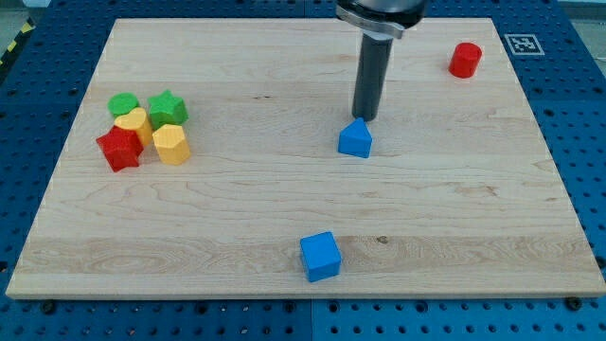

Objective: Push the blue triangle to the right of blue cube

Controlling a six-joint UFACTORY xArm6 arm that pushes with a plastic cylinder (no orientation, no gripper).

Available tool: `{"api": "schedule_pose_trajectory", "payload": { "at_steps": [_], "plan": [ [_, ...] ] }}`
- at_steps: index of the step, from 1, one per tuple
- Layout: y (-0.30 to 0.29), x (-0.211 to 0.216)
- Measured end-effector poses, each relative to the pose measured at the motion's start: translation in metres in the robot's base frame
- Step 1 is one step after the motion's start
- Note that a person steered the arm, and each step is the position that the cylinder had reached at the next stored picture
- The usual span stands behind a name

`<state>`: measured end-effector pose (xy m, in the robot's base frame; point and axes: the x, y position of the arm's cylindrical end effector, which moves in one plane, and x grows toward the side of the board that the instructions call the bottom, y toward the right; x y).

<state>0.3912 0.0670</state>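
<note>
The blue triangle [355,139] lies near the middle of the wooden board [473,208], a little to the view's right. The blue cube [320,257] sits near the view's bottom edge of the board, below and slightly left of the triangle. My tip [365,118] stands right at the triangle's upper edge, touching or nearly touching it. The dark rod rises from there to the view's top.
A cluster at the view's left holds a green block [123,104], a green star [168,108], a yellow block [133,122], a yellow hexagon [171,144] and a red star [119,149]. A red cylinder [465,60] stands at the view's top right.
</note>
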Motion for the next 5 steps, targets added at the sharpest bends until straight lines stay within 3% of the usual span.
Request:
{"api": "schedule_pose_trajectory", "payload": {
  "at_steps": [1, 2, 3, 4, 5],
  "plan": [
    [-0.005, 0.013],
    [0.003, 0.063],
    [0.003, 0.073],
    [-0.004, 0.049],
    [-0.008, 0.065]
  ]
}}
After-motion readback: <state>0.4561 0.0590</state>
